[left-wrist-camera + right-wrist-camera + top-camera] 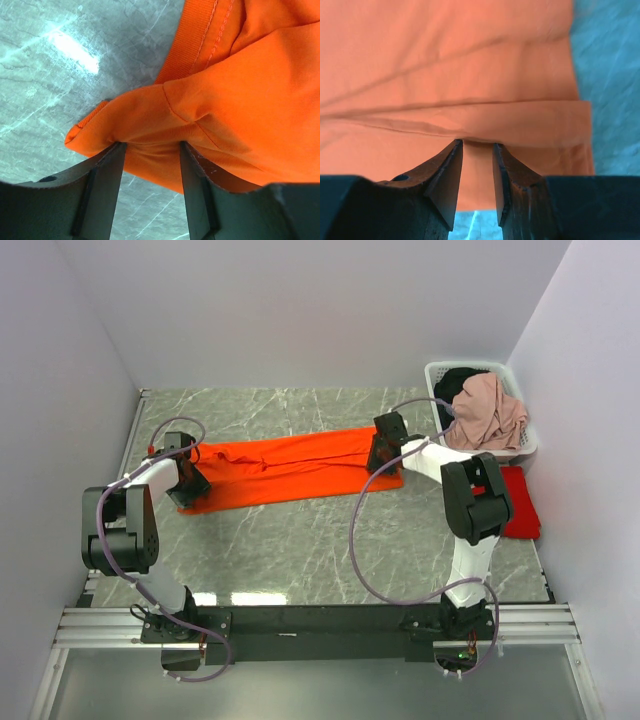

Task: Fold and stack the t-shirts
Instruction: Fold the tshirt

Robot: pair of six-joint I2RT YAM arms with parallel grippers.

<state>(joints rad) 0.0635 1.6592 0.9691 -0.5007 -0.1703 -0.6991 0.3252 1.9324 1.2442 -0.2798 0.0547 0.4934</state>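
hidden or unclear: the deeper red cloth t-shirt [522, 502] lies just on the near side of the white plastic laundry basket [436, 372]. the right arm's black joint covers its left part, so its shape cannot be judged. the basket's contents are a heap of pink and black cloth, with no single garment to be made out. in both wrist views the fingertips end at folds of cloth, and the contact points are not seen.

task item: the bright orange cloth t-shirt [300, 468] lies to the left of the basket on the grey marbled table [300, 540]. it is drawn out into a long narrow band, with its right end nearest the basket. a crease runs along its length. the left wrist view shows a stitched hem and a bunched corner.

fingers: the left gripper [150, 145], at the band's end far from the basket, has its fingers moderately apart with puckered orange cloth lying between them. the right gripper [477, 145], at the end nearest the basket, shows a narrow gap, its tips against a folded edge. a firm clamp there cannot be confirmed.
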